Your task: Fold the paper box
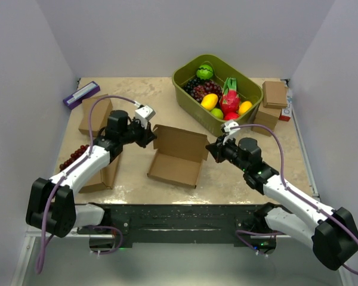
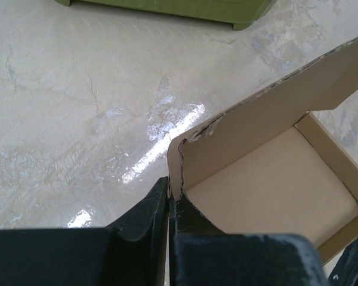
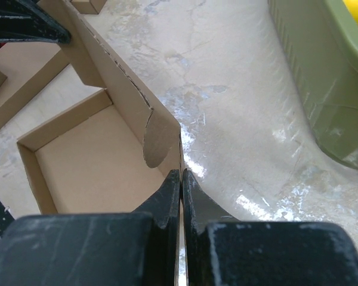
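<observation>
The paper box (image 1: 176,156) is a brown cardboard mailer in the middle of the table, its tray formed and its lid panel standing up at the back. My left gripper (image 1: 149,137) is shut on the lid's left corner; in the left wrist view the cardboard edge (image 2: 178,170) sits pinched between the fingers (image 2: 169,193). My right gripper (image 1: 213,149) is shut on the lid's right edge; in the right wrist view the box wall (image 3: 125,101) runs into the closed fingertips (image 3: 181,176). The tray floor (image 3: 92,164) shows inside.
An olive-green tub (image 1: 218,92) of toy fruit stands at the back right, close behind the right gripper. Smaller brown boxes lie at the left (image 1: 95,114) and right (image 1: 274,94). A purple item (image 1: 80,94) and red grapes (image 1: 71,158) lie on the left.
</observation>
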Controlling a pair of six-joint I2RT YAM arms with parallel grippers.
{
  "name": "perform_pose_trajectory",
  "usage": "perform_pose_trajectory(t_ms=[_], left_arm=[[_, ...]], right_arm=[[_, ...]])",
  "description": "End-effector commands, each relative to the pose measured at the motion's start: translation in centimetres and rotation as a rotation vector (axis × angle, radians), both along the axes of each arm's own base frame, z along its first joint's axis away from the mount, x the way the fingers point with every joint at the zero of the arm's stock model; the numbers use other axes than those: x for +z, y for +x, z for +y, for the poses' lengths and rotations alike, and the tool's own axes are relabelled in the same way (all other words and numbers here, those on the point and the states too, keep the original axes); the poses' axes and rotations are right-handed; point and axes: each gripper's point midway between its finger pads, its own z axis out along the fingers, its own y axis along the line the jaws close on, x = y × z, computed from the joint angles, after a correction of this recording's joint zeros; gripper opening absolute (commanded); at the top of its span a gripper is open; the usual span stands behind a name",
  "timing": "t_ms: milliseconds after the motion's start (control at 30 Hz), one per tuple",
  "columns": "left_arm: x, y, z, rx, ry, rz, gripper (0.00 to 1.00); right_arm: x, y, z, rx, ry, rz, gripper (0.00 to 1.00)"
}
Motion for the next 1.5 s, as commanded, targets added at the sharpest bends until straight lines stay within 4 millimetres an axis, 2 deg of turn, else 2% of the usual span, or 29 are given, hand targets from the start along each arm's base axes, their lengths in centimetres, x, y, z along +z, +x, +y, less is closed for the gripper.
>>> perform_pose_trajectory(t_ms=[0,100,167,200,267,300,433,500,567,667,700,733,767,833,867,933,967,1000,1333,1467], left_arm=[[1.1,-0.3,-1.4,-0.018,-0.023,-0.028,0.01],[1.0,-0.5,-3.1,0.017,-0.020,-0.002,0.00],[1.5,0.2,-3.9,0.058,-0.032,-0.023,0.00],[1.9,0.7,-4.2,0.092,-0.060,-0.023,0.00],[2.8,1.7,-4.4,0.157,-0.083,-0.055,0.00],[3.1,2.0,-4.3,0.196,-0.103,-0.061,0.00],[3.4,3.7,-3.9,0.340,-0.160,-0.113,0.00],[3.8,4.3,-4.4,0.366,-0.189,-0.146,0.00],[4.8,4.9,-4.9,0.384,-0.219,-0.194,0.00],[5.1,5.4,-5.8,0.394,-0.246,-0.239,0.00],[4.6,5.6,-5.8,0.409,-0.239,-0.246,0.00],[4.1,5.3,-6.1,0.404,-0.239,-0.252,0.00],[4.6,5.5,-6.3,0.407,-0.264,-0.281,0.00],[3.3,5.5,-6.6,0.418,-0.246,-0.283,0.00],[3.6,5.5,-6.7,0.424,-0.263,-0.302,0.00],[2.3,5.2,-6.7,0.436,-0.255,-0.299,0.00],[2.5,5.2,-6.9,0.439,-0.272,-0.314,0.00],[1.9,5.2,-6.8,0.450,-0.264,-0.312,0.00],[-0.2,3.4,-8.2,0.473,-0.282,-0.277,0.00],[-1.7,2.5,-9.0,0.468,-0.290,-0.236,0.00]], right_arm=[[3.8,2.3,-0.4,-0.086,0.028,-0.103,0.00],[4.1,3.1,-1.1,-0.161,0.022,-0.120,0.00],[4.5,3.3,-0.9,-0.194,0.027,-0.139,0.00],[4.8,3.9,-1.4,-0.250,0.018,-0.153,0.00],[4.7,4.3,-1.0,-0.293,-0.003,-0.168,0.00],[5.0,4.9,-2.0,-0.375,-0.013,-0.184,0.00],[5.4,6.1,-2.4,-0.497,0.027,-0.207,0.00],[5.0,6.6,-2.3,-0.531,0.033,-0.204,0.00],[5.6,7.1,-2.3,-0.570,0.067,-0.222,0.00],[5.5,8.0,-2.3,-0.629,0.091,-0.236,0.00],[6.2,8.2,-2.3,-0.647,0.129,-0.258,0.00],[5.4,8.4,-2.1,-0.653,0.123,-0.257,0.00],[5.0,8.6,-2.3,-0.667,0.125,-0.260,0.00],[3.9,8.8,-1.9,-0.665,0.127,-0.261,0.00],[3.4,8.9,-1.8,-0.667,0.123,-0.260,0.00],[2.8,8.8,-1.8,-0.668,0.135,-0.260,0.00],[1.7,8.7,-1.9,-0.669,0.122,-0.249,0.00],[1.7,8.7,-2.1,-0.677,0.128,-0.252,0.00],[-1.9,6.7,-3.2,-0.684,0.098,-0.177,0.00],[-3.1,6.0,-3.7,-0.687,0.081,-0.154,0.00]])
